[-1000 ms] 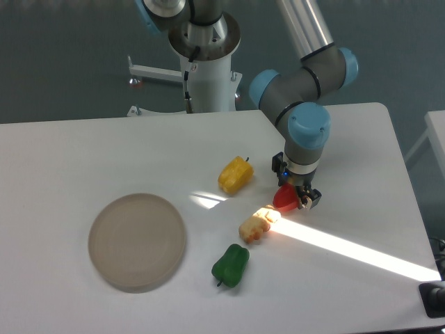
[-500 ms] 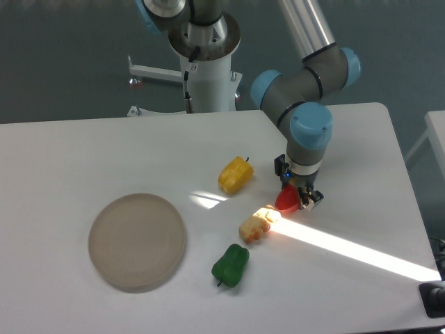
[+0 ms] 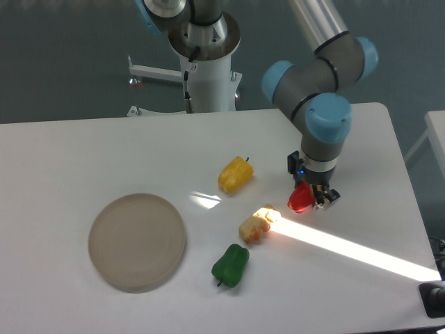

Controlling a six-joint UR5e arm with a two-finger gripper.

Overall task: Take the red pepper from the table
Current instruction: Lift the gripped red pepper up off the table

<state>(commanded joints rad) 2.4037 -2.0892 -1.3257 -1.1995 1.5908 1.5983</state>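
Gripper (image 3: pixel 312 199), pointing straight down from the wrist, clamped on the red pepper (image 3: pixel 300 200); the fingers are largely hidden behind the fruit, so only the dark tips at its right flank show. The pepper hangs between them near the right part of the table (image 3: pixel 83 153), lifted well clear of the surface. A vertical approach suits a small rounded fruit: the jaws close across its width, and the glossy skin calls for a firm, centred hold to prevent slipping.

Just left of the gripper, a pale, lumpy item (image 3: pixel 255 225) lies in a bright band of light that crosses the table toward the lower right; its nature is not clear. The yellow pepper (image 3: pixel 235 175) lies farther left and up, the green pepper (image 3: pixel 231 264) below it, both well apart from the held fruit and so clear of the lift. The round beige plate (image 3: pixel 137 241) sits at far left, uninvolved. Judged stage: grasp made, lift in hand; remaining need is a steady rise.
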